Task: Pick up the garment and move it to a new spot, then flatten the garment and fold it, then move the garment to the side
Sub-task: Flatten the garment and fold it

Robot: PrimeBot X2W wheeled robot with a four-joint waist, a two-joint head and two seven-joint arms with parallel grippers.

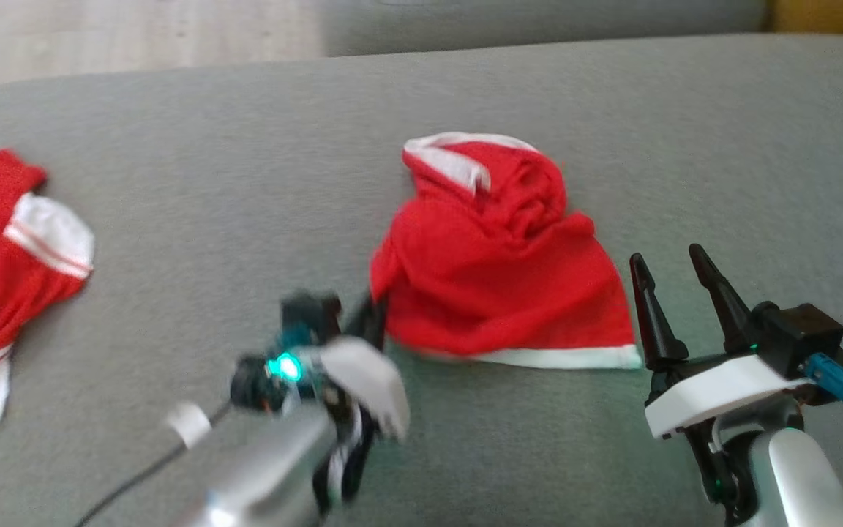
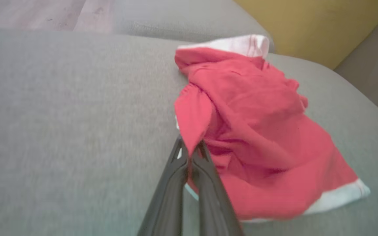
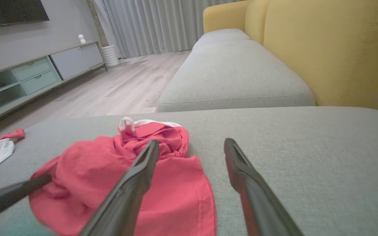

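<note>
A crumpled red garment (image 1: 502, 271) with white trim lies in the middle of the grey sofa cushion (image 1: 246, 183). My left gripper (image 1: 374, 307) is at its lower left edge. In the left wrist view this gripper (image 2: 190, 146) is shut, pinching a fold of the garment (image 2: 258, 131) between its tips. My right gripper (image 1: 667, 256) stands open just right of the garment's white hem, fingers pointing up and nothing between them. From the right wrist, its open fingers (image 3: 191, 143) frame the garment (image 3: 126, 183) and bare cushion.
A second red and white garment (image 1: 4, 278) lies at the cushion's far left edge. Another grey cushion (image 3: 235, 75) and the yellow sofa back (image 3: 340, 49) lie beyond. Wooden floor (image 3: 116, 88) and a low cabinet (image 3: 28, 72) are off the sofa.
</note>
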